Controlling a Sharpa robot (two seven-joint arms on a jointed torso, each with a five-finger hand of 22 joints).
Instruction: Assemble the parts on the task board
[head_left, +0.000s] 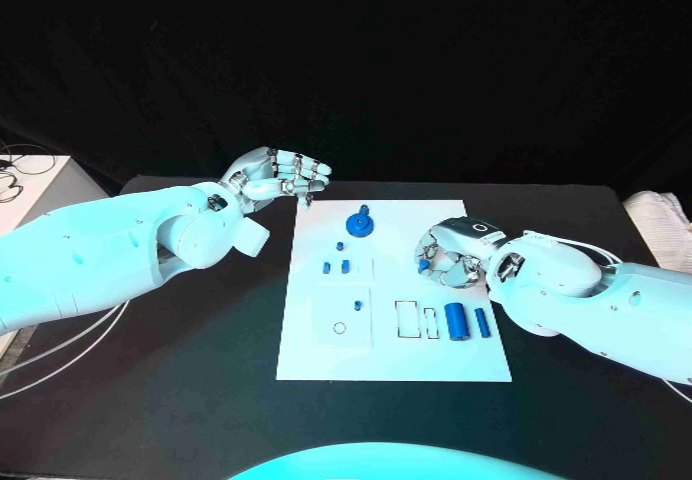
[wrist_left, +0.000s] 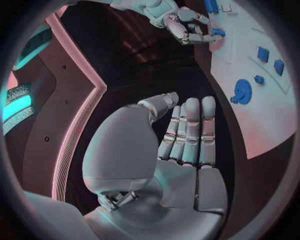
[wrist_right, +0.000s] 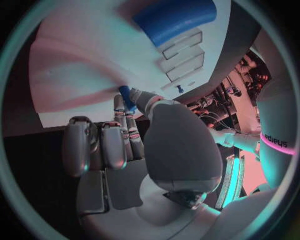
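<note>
A small blue part (wrist_right: 127, 96) is pinched by the right hand (head_left: 450, 256) over the board's (head_left: 389, 360) right side, long axis tilted off upright. The left hand (head_left: 277, 176) is held empty, fingers loosely curled, beside the board's far left corner. A blue cylinder (head_left: 456, 320) lies lengthwise, pointing near-to-far.

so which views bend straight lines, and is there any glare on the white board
Both wrist views are fisheye circles: in the left wrist view the white task board edge curves, in the right wrist view its slots bow near the blue cylinder. The head view keeps the board straight, evenly lit, no hot glare.
</note>
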